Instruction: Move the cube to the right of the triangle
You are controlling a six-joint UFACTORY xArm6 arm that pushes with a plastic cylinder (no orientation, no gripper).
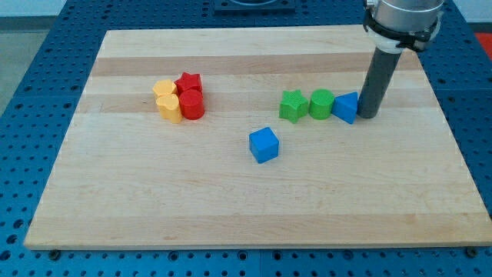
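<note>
A blue cube lies near the middle of the wooden board. A blue triangle lies to the cube's upper right, at the right end of a row with two green blocks. My tip rests on the board just to the right of the blue triangle, touching or nearly touching it. The cube is well to the left of and below my tip.
A green star and a green round block sit left of the triangle, touching in a row. At the upper left is a cluster: a yellow heart, a yellow block, a red star, a red cylinder.
</note>
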